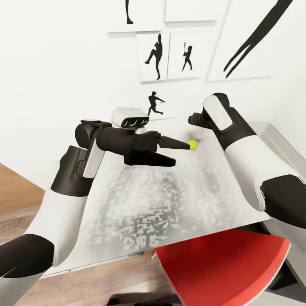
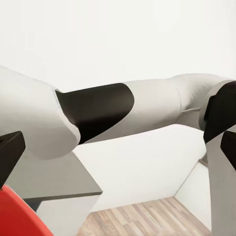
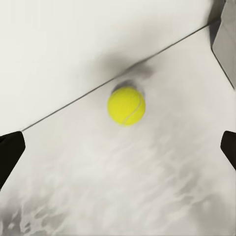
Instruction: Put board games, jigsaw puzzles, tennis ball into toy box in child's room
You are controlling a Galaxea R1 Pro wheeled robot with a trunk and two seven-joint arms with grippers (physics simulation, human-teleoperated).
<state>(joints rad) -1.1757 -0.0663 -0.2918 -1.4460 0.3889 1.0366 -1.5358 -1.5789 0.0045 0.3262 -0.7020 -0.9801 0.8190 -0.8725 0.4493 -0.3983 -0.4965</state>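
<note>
A yellow tennis ball (image 1: 193, 145) lies on the glossy grey table (image 1: 170, 199), close to the wall at the far edge. In the right wrist view the tennis ball (image 3: 126, 105) rests on the table ahead of my right gripper (image 3: 118, 150), which is open, its dark fingertips (image 3: 10, 157) far apart at the frame's sides and apart from the ball. My left gripper (image 1: 182, 154) stands open just left of the ball, with nothing between its fingers (image 1: 176, 145). The board games, puzzles and toy box are out of view.
A red chair (image 1: 225, 267) sits at the table's near edge, right of centre. Silhouette pictures (image 1: 170, 57) hang on the white wall behind. A pale grey panel (image 3: 226, 44) stands beyond the ball. Wooden floor (image 1: 17, 191) lies to the left.
</note>
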